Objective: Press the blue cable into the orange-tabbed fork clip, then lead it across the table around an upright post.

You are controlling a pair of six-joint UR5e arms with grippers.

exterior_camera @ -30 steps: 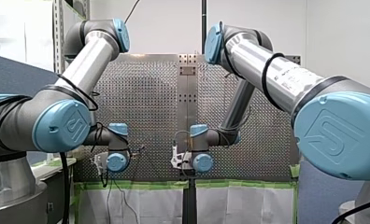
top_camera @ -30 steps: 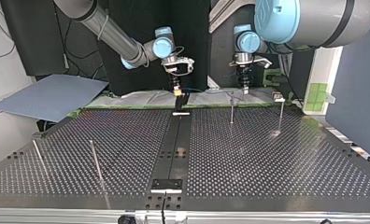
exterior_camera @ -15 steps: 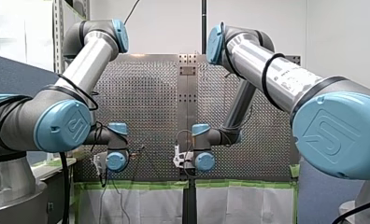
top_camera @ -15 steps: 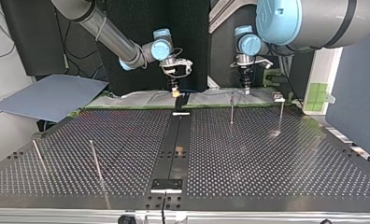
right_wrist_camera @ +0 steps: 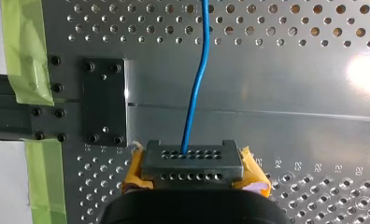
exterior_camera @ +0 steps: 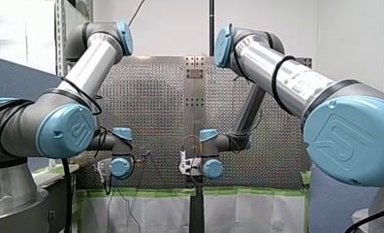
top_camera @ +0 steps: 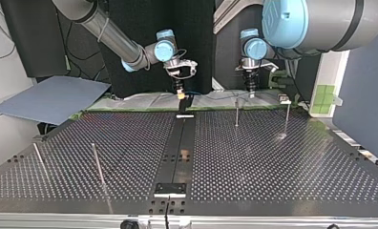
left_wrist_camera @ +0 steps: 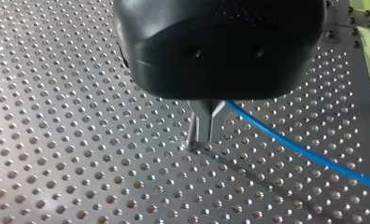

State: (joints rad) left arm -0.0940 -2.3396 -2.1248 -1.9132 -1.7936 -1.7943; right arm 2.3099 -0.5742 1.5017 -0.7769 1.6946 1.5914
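Cable axis: the blue cable [right_wrist_camera: 195,88] leaves my right gripper [right_wrist_camera: 192,161] and runs lengthwise almost straight ahead of it, bowing slightly, across the bare metal seam and on over the perforated table [top_camera: 273,167].
Cable at other end: in the left wrist view it comes out beside the metal fingers [left_wrist_camera: 211,121] and slants away to one side, low over the holes.
Right jaws: one grey perforated block is held between yellow-padded fingers [right_wrist_camera: 253,173], and the cable ends at it, gripped.
Left jaws: my left gripper [left_wrist_camera: 207,135] has its tips closed to a narrow point on the cable.
Nearest obstacle: a thin upright post [left_wrist_camera: 191,133] stands just beside the left fingertips.
Surroundings: a black bolted plate [right_wrist_camera: 103,100] and green tape [right_wrist_camera: 26,56] lie to one side of the right gripper.
Other posts: a second post [top_camera: 287,117] stands near the first, and two more [top_camera: 97,164] stand well apart at the top view's left.
Centre: a black strip [top_camera: 180,143] divides the table.
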